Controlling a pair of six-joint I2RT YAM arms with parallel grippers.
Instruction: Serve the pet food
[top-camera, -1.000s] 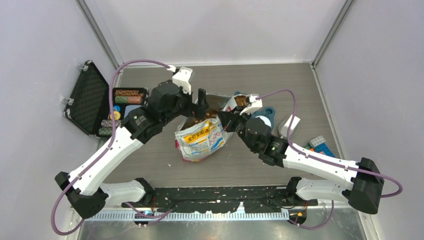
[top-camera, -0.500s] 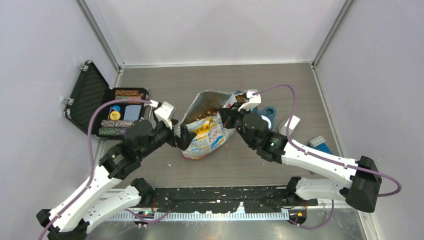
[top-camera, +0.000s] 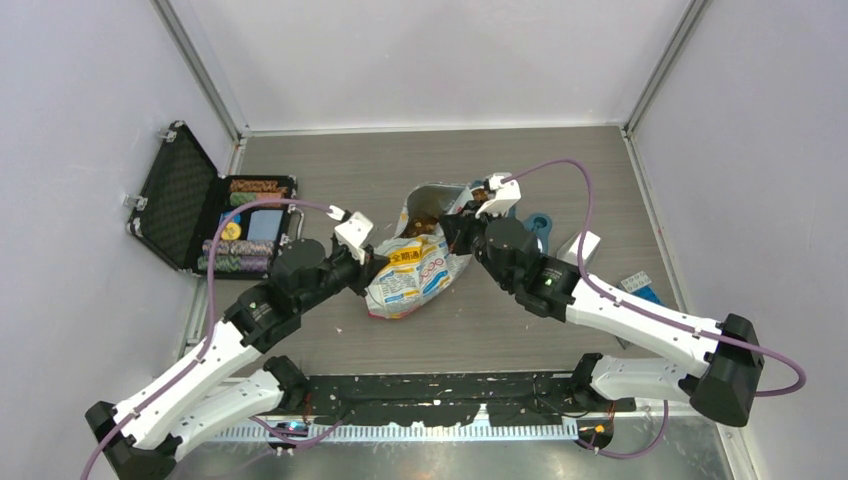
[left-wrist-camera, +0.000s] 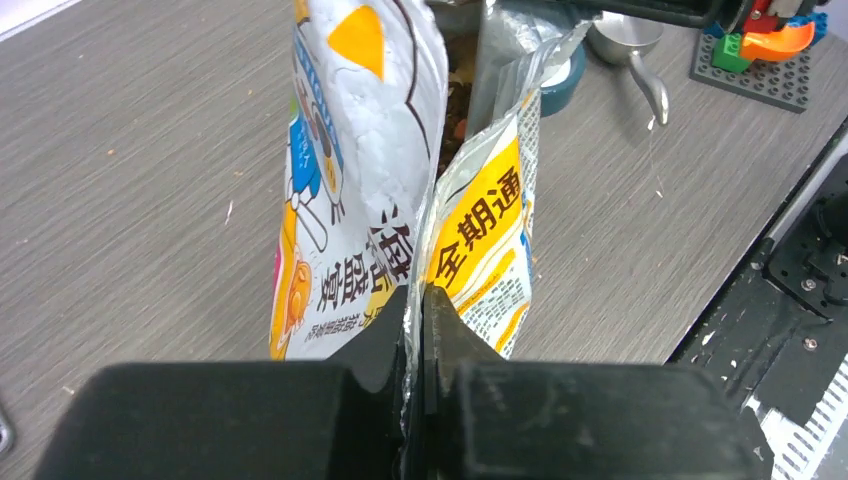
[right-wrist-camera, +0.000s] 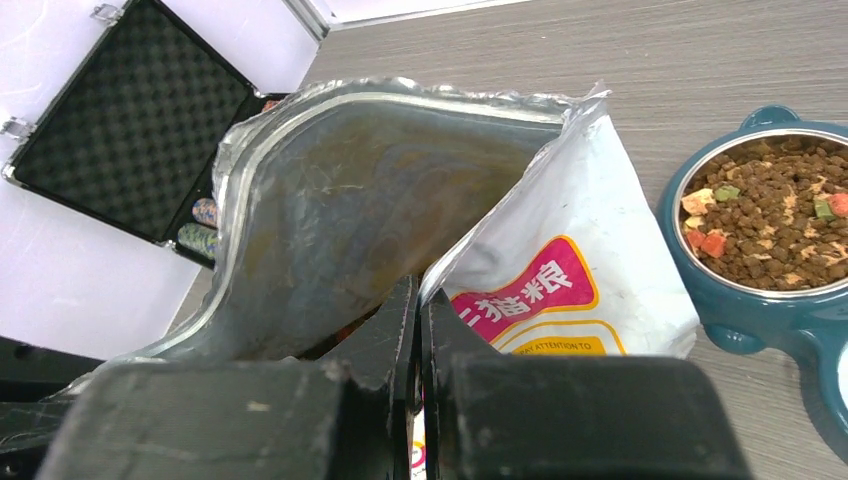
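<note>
Grey wood table (top-camera: 330, 160) | left pincer (left-wrist-camera: 415, 300) clamped on food bag (left-wrist-camera: 340, 200) | right pincer (right-wrist-camera: 418, 295) clamped on bag rim

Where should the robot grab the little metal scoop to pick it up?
By its thin handle, coming down from above. The metal scoop rests on the table, and the handle sticks out away from the pet food bag and the teal bowl, probably leaving room for fingers.
</note>
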